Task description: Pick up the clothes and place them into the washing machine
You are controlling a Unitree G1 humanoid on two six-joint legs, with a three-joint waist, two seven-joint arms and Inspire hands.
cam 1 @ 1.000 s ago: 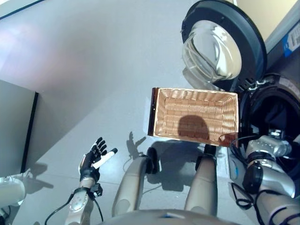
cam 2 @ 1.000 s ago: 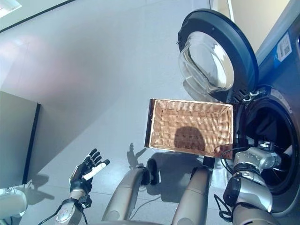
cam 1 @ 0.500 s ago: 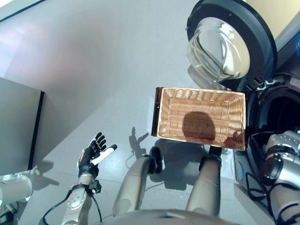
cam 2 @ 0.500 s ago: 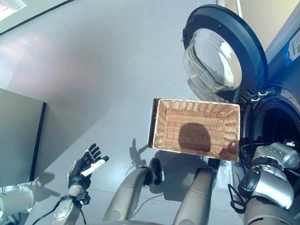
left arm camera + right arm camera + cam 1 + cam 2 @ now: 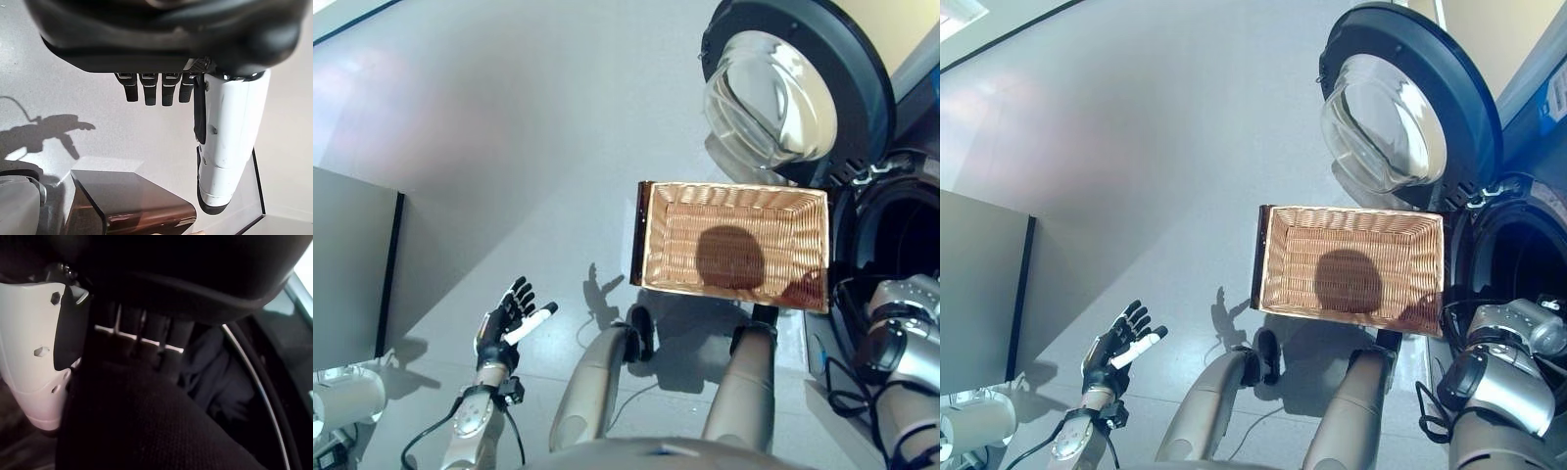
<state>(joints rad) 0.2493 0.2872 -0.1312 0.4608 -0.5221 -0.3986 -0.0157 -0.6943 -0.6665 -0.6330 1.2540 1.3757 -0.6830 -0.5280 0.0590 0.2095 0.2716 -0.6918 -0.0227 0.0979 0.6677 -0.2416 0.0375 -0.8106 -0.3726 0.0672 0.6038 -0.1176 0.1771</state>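
Inside the washing machine (image 5: 1518, 264), the right robot hand (image 5: 137, 340) grips dark clothes (image 5: 146, 431).

One wicker basket (image 5: 1349, 269) can be counted on a brown stand, and nothing is seen inside it. One washing machine (image 5: 1528, 225) is found at the right, with one round door (image 5: 1400, 108) swung open. Two pieces of clothing are made out in the right wrist view: one black garment (image 5: 142, 426) up close and one dark blue garment (image 5: 215, 377) behind it. One grey cabinet (image 5: 979, 294) is spotted at the left.
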